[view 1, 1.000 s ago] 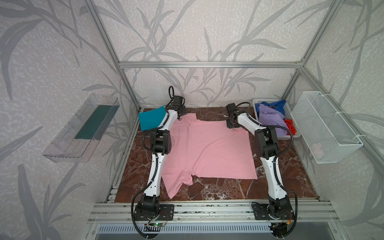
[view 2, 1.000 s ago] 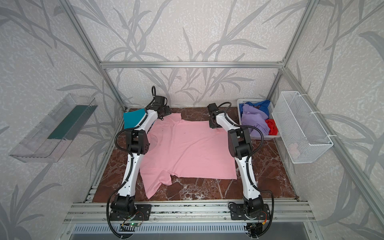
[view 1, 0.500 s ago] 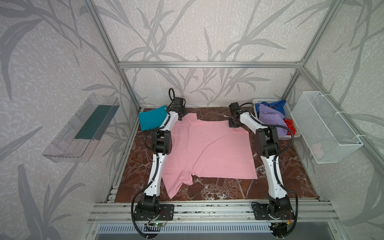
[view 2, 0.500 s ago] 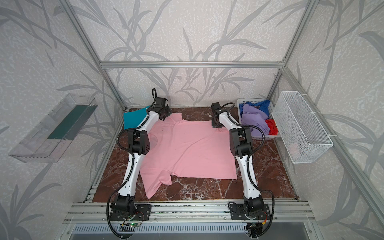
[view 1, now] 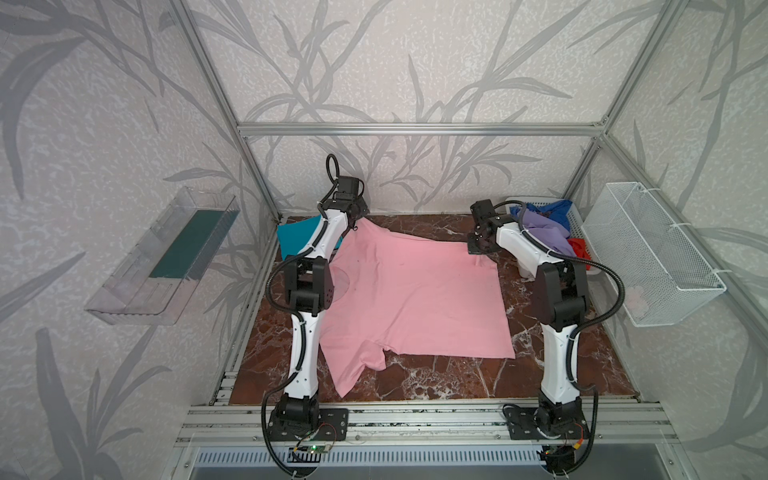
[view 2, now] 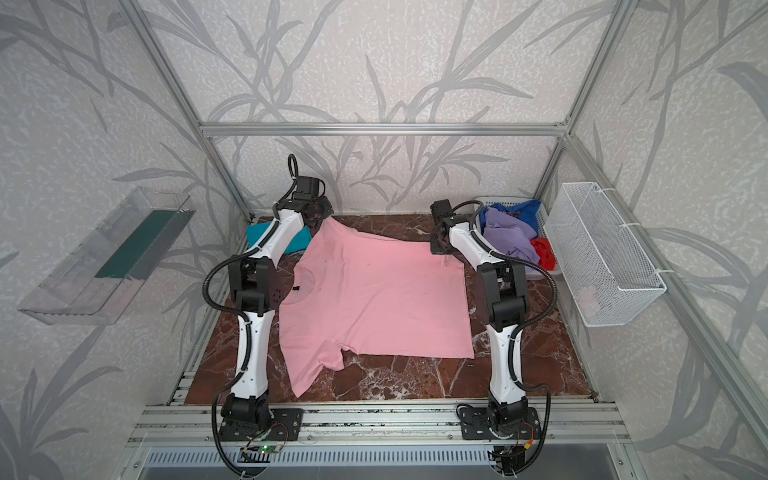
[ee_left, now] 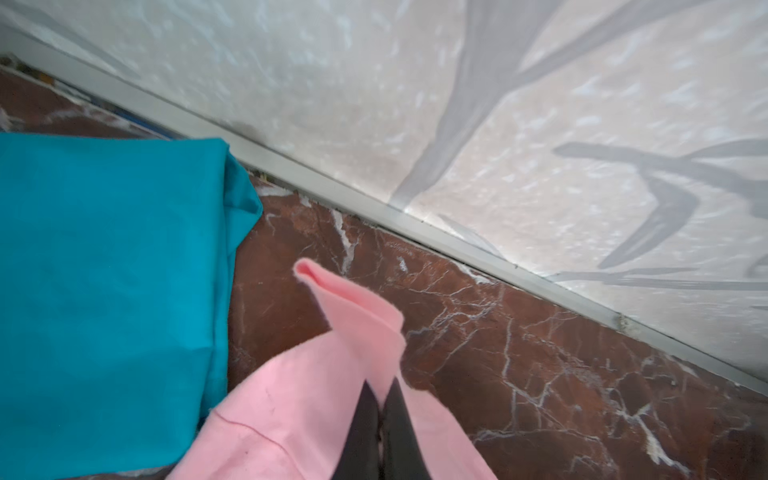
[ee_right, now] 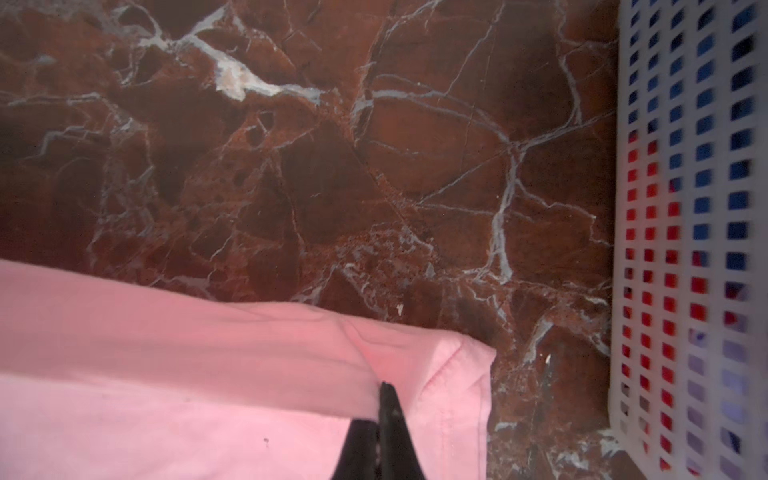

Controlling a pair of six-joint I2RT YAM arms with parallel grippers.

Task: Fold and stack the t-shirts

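seen from my remote station: in both top views the pink t-shirt (view 1: 415, 299) lies spread mid-frame on the marble tabletop (view 1: 436, 380). my left gripper (ee_left: 381, 401) pinches its upper-left corner beside the folded teal t-shirt (ee_left: 104, 291), and my right gripper (ee_right: 384, 401) pinches its upper-right hem corner near the white slotted basket (view 1: 574, 219).

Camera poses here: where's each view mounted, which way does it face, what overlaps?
Both top views: high at the front, looking down at the marble table; left arm and right arm whole.
Left wrist: on that arm, looking past the left gripper, shut on the pink t-shirt, toward teal t-shirt and wall.
Right wrist: on its arm, looking past the right gripper, shut on the same shirt, toward the white slotted basket.
Shared: pink t-shirt in all views.
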